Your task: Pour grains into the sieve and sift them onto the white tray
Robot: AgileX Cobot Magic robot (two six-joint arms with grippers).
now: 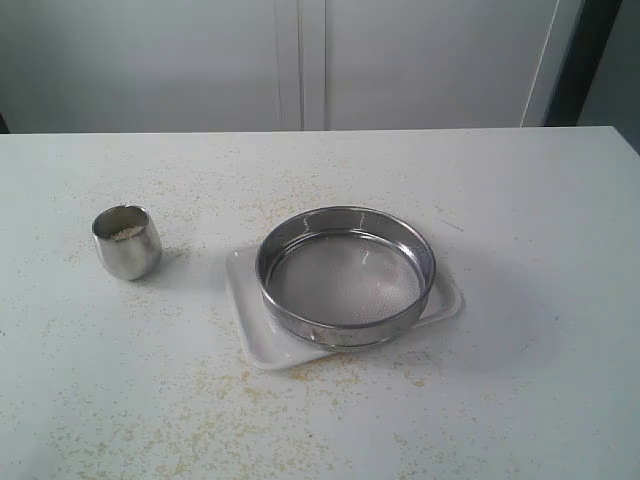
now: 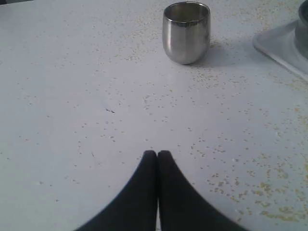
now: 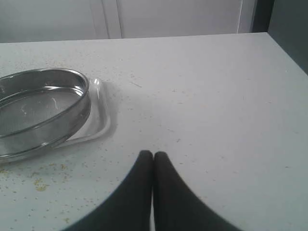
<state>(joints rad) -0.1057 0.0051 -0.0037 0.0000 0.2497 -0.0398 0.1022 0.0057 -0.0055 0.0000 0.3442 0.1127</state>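
Both pairs of jaws shut, empty: open left wide, grip cup [image 1: 127, 242] mid-body, keep level, tip slowly over sieve [image 1: 345, 275] centre on tray [image 1: 250, 338].

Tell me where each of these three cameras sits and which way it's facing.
Exterior: raised above the table, looking down and across at the steel cup and the sieve on the white tray; no part of the robot shows.
Left wrist: low over the table behind the shut left hand, facing the cup.
Right wrist: low behind the shut right hand, facing the bare right part of the table, with the sieve and tray at the left edge.
Shared: exterior and left wrist both show the cup; exterior and right wrist both show the sieve on the tray.
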